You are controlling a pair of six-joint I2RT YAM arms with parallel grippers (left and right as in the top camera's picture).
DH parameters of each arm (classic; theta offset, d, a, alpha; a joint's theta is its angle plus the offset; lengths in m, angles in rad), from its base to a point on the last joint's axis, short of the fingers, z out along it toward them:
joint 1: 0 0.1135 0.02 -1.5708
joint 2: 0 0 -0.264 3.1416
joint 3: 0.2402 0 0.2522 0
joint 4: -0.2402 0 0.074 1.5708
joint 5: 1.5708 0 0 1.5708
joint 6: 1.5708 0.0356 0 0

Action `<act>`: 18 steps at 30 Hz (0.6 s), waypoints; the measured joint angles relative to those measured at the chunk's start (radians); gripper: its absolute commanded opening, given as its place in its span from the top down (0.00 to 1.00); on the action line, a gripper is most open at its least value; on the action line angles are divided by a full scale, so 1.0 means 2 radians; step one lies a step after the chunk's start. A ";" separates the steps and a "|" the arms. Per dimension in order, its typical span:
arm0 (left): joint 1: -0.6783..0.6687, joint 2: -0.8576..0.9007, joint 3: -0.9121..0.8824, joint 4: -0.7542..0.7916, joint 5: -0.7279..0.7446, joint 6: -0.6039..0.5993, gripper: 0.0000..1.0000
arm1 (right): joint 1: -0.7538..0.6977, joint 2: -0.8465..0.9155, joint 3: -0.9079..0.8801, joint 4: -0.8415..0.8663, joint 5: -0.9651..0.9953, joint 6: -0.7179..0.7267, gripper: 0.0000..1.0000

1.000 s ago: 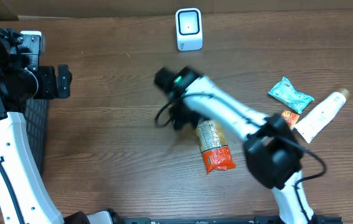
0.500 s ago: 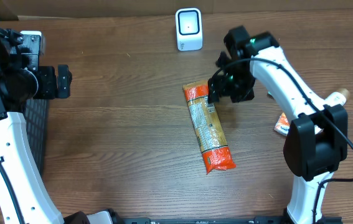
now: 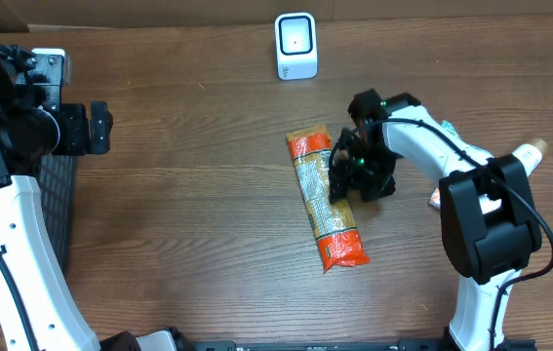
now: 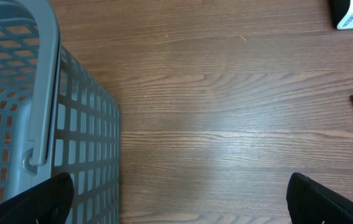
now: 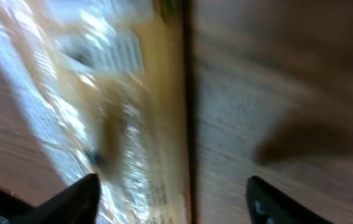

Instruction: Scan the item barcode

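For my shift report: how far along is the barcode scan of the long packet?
Nothing looks done: the long orange-ended packet lies flat on the table, away from the white scanner. In hand: the right gripper is open beside it. Remaining: grasp, lift, scan.

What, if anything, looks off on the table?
Nothing looks spilled or torn. The packet lies flat and slanted, well short of the scanner, with the right gripper open beside its middle. The right wrist view is blurred, so the packet's fine detail can't be checked.

Glossy plastic packet [image 3: 318, 210] on matt wood table [image 3: 188, 195].
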 measured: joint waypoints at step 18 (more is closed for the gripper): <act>0.000 0.000 0.000 0.000 0.000 0.000 0.00 | 0.050 -0.041 0.071 0.013 -0.053 0.015 0.22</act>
